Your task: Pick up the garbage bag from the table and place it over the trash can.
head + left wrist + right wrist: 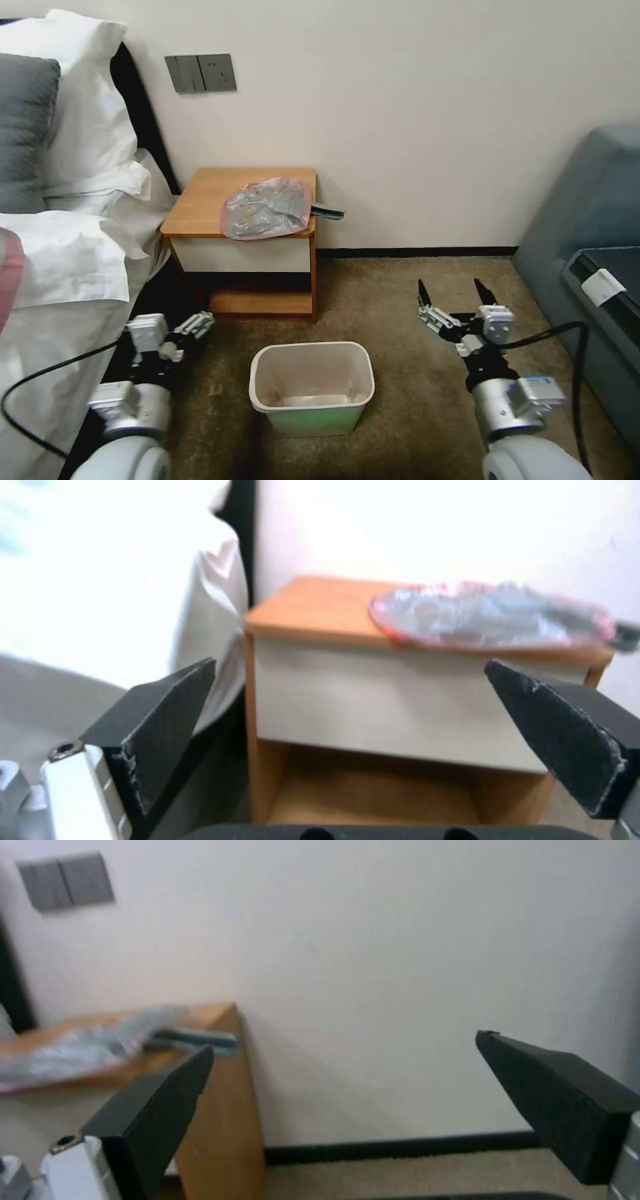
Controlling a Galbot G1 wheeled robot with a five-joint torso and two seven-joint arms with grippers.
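Left gripper [193, 325] low beside bed [60, 267], near table's [200, 200] lower left front corner, fingers spread wide, nothing between them. Garbage bag [267, 208] flat on table top, right half, reaching front edge and right edge; long axis slanted from front-left to back-right, pinkish-red rim around outline. Dark flat object [328, 212] sticks out past table's right edge from under bag. Trash can [311, 387] upright on carpet [413, 320] before table, well apart. Right gripper [456, 292] above carpet right of trash can, fingers wide apart, holding nothing.
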